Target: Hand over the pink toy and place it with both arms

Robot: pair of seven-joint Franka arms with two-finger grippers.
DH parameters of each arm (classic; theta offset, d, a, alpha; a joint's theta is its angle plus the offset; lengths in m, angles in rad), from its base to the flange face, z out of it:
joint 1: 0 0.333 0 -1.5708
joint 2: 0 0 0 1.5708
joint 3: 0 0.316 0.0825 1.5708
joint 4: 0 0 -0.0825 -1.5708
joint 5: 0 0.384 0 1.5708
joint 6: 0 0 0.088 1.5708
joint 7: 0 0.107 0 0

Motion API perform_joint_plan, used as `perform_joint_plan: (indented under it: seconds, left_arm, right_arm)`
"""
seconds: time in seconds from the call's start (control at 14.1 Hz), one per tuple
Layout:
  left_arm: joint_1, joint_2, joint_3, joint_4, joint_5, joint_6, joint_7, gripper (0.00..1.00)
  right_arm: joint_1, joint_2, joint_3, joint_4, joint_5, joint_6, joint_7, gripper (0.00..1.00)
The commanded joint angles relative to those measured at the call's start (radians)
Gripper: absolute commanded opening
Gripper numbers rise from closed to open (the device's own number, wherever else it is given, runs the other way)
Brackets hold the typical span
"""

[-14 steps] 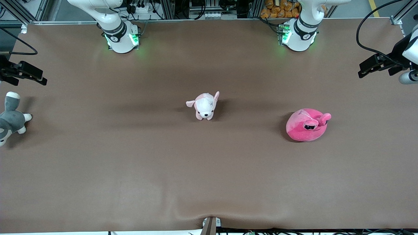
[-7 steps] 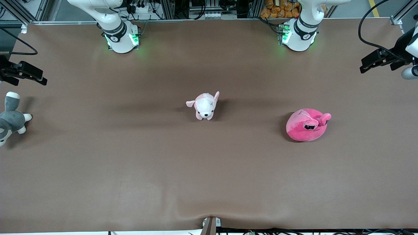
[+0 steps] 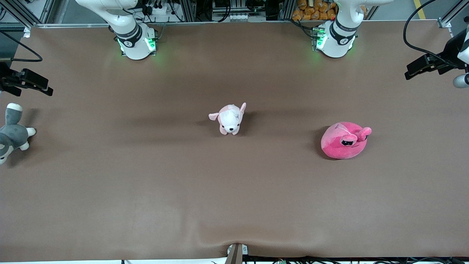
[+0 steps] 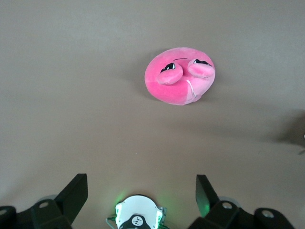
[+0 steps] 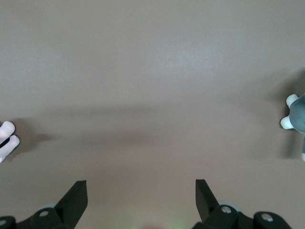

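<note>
The pink toy (image 3: 344, 141) is a hot-pink rounded plush with half-lidded black eyes. It lies on the brown table toward the left arm's end, and it also shows in the left wrist view (image 4: 180, 75). My left gripper (image 3: 408, 74) is open and empty, up over the table edge at the left arm's end, well apart from the toy; its own view (image 4: 141, 183) shows the jaws wide apart. My right gripper (image 3: 48, 90) is open and empty over the right arm's end of the table, with its jaws wide apart in its own view (image 5: 141, 186).
A small pale pink-and-white puppy plush (image 3: 230, 119) stands mid-table; its paws show in the right wrist view (image 5: 5, 136). A grey-and-white plush (image 3: 13, 134) lies at the right arm's end, also in the right wrist view (image 5: 298, 119). The left arm's base (image 4: 138, 217) shows below the left gripper.
My left gripper has drawn slightly toward the table's edge at the left arm's end. The right gripper and the toys have not moved.
</note>
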Motion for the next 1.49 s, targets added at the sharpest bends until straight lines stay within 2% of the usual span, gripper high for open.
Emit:
perform_joint_plan:
  seconds: [0.0,0.14,0.36,0.64,0.92,1.14,1.28,1.42]
  left_arm:
    - [0.032,-0.038,-0.007,-0.053,-0.001,0.003,-0.026,1.00]
    - [0.075,-0.040,-0.007,-0.074,-0.062,0.009,-0.100,1.00]
    - [0.078,-0.040,-0.010,-0.109,-0.069,0.020,-0.153,1.00]
    - [0.106,-0.101,-0.010,-0.258,-0.073,0.122,-0.237,1.00]
    - [0.127,-0.088,-0.010,-0.315,-0.084,0.144,-0.385,1.00]
    - [0.129,-0.086,-0.010,-0.398,-0.087,0.225,-0.507,1.00]
    - [0.141,-0.094,-0.012,-0.479,-0.089,0.323,-0.580,1.00]
    - [0.137,-0.085,-0.012,-0.508,-0.089,0.374,-0.686,1.00]
  right_arm:
    - [-0.004,-0.010,0.007,-0.007,-0.012,0.000,0.000,1.00]
    - [-0.004,-0.010,0.007,-0.007,-0.012,0.000,0.000,1.00]
    - [-0.006,-0.010,0.007,-0.007,-0.012,0.000,-0.002,1.00]
    - [-0.006,-0.007,0.007,-0.006,-0.012,0.000,0.000,1.00]
    - [-0.006,-0.007,0.007,-0.006,-0.012,0.000,0.000,1.00]
    - [-0.007,-0.007,0.007,-0.006,-0.012,0.000,-0.002,1.00]
    - [-0.007,-0.007,0.007,-0.006,-0.012,0.000,-0.002,1.00]
    - [-0.007,-0.007,0.007,-0.006,-0.012,0.001,-0.002,1.00]
